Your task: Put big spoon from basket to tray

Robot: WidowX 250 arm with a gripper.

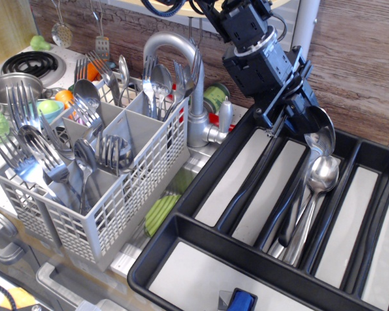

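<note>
One big spoon (306,178) — clamped in the end effector (306,126) — hangs inside the tray (181,272) rim.

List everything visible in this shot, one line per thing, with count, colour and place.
big spoon: one, shiny steel, held bowl-up over the tray's third long slot
tray: one, black with pale grey bottoms, right
spoons already in the tray: count unclear, steel, same slot
basket: one, light grey, left
forks and spoons in the basket: many, steel
faucet: one, silver, behind the basket
pot: one, steel, far left
blue object: one, bottom edge
gripper: one, black, shut on the big spoon
</note>
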